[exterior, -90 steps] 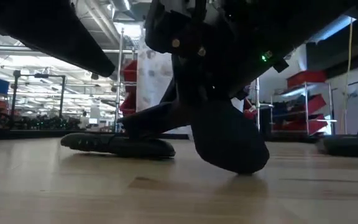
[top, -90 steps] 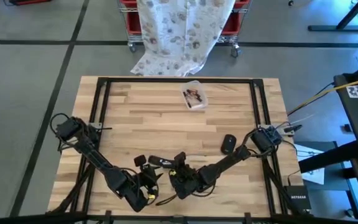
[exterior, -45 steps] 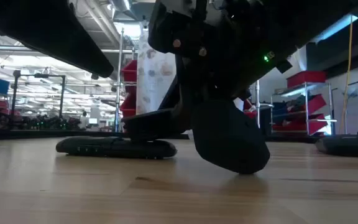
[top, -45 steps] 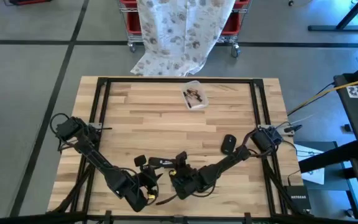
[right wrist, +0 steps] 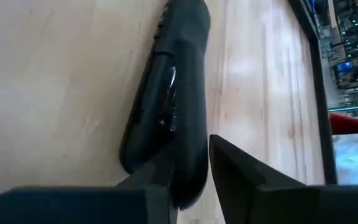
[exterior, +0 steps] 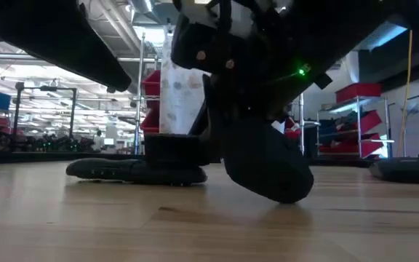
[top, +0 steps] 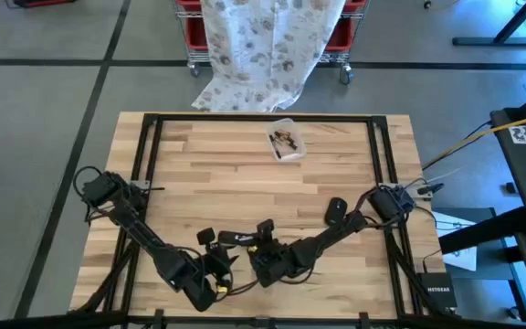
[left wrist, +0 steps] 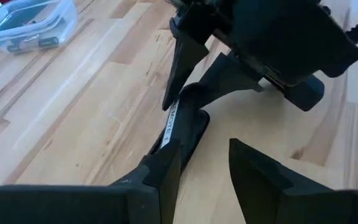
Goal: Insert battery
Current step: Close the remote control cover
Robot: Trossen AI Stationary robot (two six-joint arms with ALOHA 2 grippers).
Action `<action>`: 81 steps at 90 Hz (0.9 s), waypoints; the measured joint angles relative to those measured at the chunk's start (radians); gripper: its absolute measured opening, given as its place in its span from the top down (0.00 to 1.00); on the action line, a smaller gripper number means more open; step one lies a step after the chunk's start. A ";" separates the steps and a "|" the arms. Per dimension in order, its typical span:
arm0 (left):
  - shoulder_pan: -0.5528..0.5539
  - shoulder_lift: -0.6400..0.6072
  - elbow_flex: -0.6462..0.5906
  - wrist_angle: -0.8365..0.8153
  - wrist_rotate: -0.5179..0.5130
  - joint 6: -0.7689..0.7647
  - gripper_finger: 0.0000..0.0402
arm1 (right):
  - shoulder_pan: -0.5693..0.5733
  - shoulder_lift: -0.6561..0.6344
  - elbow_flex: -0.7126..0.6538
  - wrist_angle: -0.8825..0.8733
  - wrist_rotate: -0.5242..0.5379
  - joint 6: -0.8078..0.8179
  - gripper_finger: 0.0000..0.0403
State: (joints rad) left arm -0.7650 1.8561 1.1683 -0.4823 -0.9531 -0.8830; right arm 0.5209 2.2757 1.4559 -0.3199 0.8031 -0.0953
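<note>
Remote (top: 236, 239) flat on the table, right gripper (right wrist: 188, 171) closed on its cover, held over it; left gripper (left wrist: 204, 168) parted, empty.

"NETGEAR" on box at table's near right corner

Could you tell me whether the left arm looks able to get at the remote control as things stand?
Probably yes. The left gripper is open right at one end of the remote control, with bare table around it. The right gripper already sits at the remote's other end, so the space there is crowded.
</note>
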 joint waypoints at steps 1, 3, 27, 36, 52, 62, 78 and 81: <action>0.000 0.000 0.000 0.000 0.000 0.000 0.71 | 0.001 0.000 0.000 0.000 0.012 0.001 0.85; 0.000 0.000 0.000 0.000 0.000 0.000 0.71 | 0.003 0.000 0.000 0.000 0.037 0.002 0.85; 0.000 0.000 0.000 0.000 0.000 0.000 0.71 | 0.027 -0.003 -0.002 0.002 0.268 -0.007 0.99; 0.000 0.000 0.000 0.000 0.000 0.000 0.71 | 0.024 -0.004 -0.002 -0.019 0.243 0.015 0.97; 0.000 0.000 0.000 0.000 0.000 0.000 0.71 | 0.027 -0.002 -0.002 -0.042 0.343 0.040 0.99; 0.000 0.000 0.000 0.000 0.000 0.000 0.71 | 0.025 -0.001 0.004 -0.067 0.349 0.037 0.99; 0.000 0.000 0.000 0.000 0.000 0.000 0.71 | 0.021 -0.001 0.005 -0.090 0.342 0.035 1.00; 0.000 0.000 0.000 0.000 0.000 0.000 0.71 | 0.020 -0.001 0.005 -0.091 0.324 0.034 1.00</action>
State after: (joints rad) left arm -0.7650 1.8561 1.1683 -0.4825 -0.9536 -0.8829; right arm 0.5410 2.2745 1.4605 -0.4108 1.1269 -0.0612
